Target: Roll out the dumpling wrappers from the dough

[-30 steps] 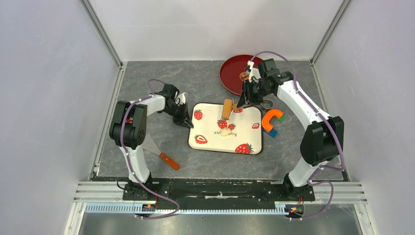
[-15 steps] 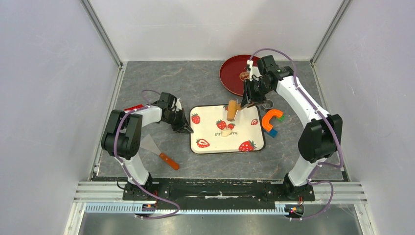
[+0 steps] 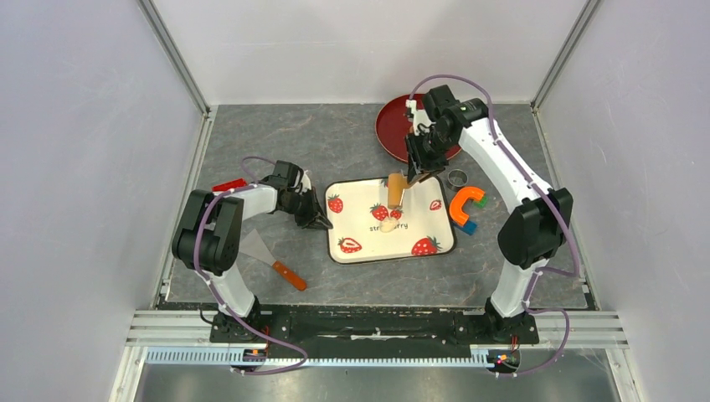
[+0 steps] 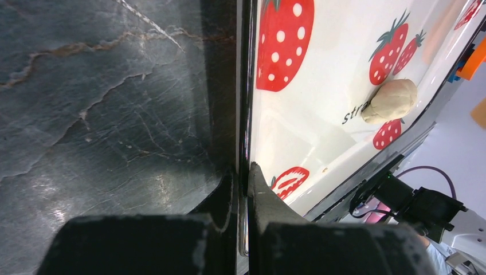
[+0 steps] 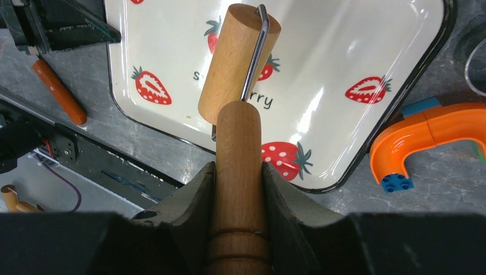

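Note:
A pale dough lump (image 3: 388, 224) (image 4: 392, 100) lies on the strawberry-print tray (image 3: 427, 226) (image 4: 298, 114) (image 5: 344, 51). My left gripper (image 3: 321, 222) (image 4: 243, 172) is shut on the tray's left rim. My right gripper (image 3: 416, 172) (image 5: 238, 172) is shut on the handle of a wooden roller (image 3: 394, 189) (image 5: 238, 63). The roller's barrel hangs over the tray's far half, just beyond the dough. In the right wrist view the roller hides the dough. The dumpling wrappers are out of view.
A red plate (image 3: 393, 126) sits at the back, behind the right arm. A metal ring cutter (image 3: 457, 177) and an orange U-shaped toy (image 3: 465, 203) (image 5: 424, 137) lie right of the tray. A scraper with an orange handle (image 3: 272, 258) (image 5: 57, 91) lies front left.
The right gripper has kept the roller almost in place. The tray has slid slightly right and turned, still held by the left gripper. The ring cutter now shows.

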`<action>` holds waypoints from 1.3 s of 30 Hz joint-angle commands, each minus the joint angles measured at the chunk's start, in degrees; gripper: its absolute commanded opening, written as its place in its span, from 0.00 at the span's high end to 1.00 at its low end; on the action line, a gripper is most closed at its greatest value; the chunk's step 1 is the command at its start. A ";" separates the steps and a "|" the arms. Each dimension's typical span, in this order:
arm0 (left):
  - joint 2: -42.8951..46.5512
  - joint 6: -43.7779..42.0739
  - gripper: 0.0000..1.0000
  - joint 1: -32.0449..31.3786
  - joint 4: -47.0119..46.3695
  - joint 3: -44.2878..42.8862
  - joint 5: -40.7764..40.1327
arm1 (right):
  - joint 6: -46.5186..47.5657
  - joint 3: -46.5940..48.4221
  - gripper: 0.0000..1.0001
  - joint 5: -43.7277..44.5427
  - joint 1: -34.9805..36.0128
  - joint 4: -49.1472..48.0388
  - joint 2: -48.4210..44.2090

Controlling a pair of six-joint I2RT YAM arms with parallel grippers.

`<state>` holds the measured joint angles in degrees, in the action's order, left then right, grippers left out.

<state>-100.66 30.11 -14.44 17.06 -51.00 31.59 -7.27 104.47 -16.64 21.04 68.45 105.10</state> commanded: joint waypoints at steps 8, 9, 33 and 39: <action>-1.37 0.99 0.98 -2.78 3.16 1.71 -7.60 | 0.83 2.37 1.00 6.30 6.34 3.01 -0.13; -1.43 0.93 0.98 -2.92 3.22 1.70 -7.69 | 1.28 1.98 1.00 7.51 6.95 2.65 -0.38; -1.91 0.78 0.98 -4.42 3.72 1.34 -9.07 | 0.79 -1.99 1.00 11.74 11.86 1.67 -0.89; -1.83 0.75 0.98 -4.63 3.68 1.34 -9.44 | 0.15 -0.88 1.00 12.13 12.05 3.53 -0.41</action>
<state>-100.33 31.68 -17.23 17.10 -51.09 29.50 -6.44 101.86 -5.39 32.80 70.89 105.23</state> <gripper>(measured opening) 0.053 0.345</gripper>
